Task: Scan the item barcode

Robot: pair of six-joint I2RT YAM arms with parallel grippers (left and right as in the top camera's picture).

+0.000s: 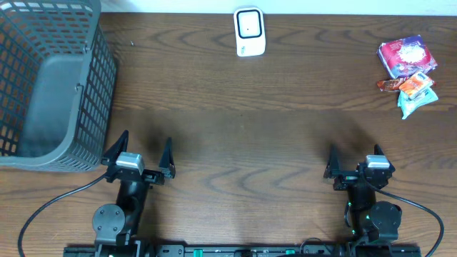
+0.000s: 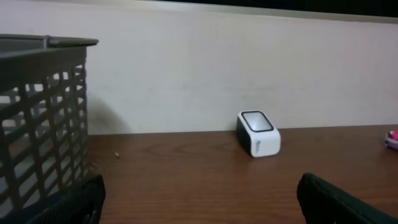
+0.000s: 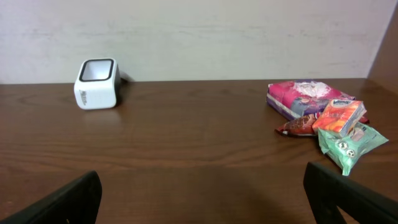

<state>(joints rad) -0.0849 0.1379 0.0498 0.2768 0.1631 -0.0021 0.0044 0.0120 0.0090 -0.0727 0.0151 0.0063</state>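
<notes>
Packets (image 1: 407, 58): apparently four, heaped | scanner (image 1: 250, 32): one | basket (image 1: 94, 107): one | left gripper (image 1: 145, 140), right gripper (image 1: 354, 151): both released, empty

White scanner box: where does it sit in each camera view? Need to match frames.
Overhead: scanner at top centre.
Left wrist: right of centre, far back, with the basket on the left.
Right wrist: upper left, far back.
Shared landmark: snack packs, right of the scanner in overhead and right wrist; left wrist shows only a pink sliver at the right edge.
</notes>
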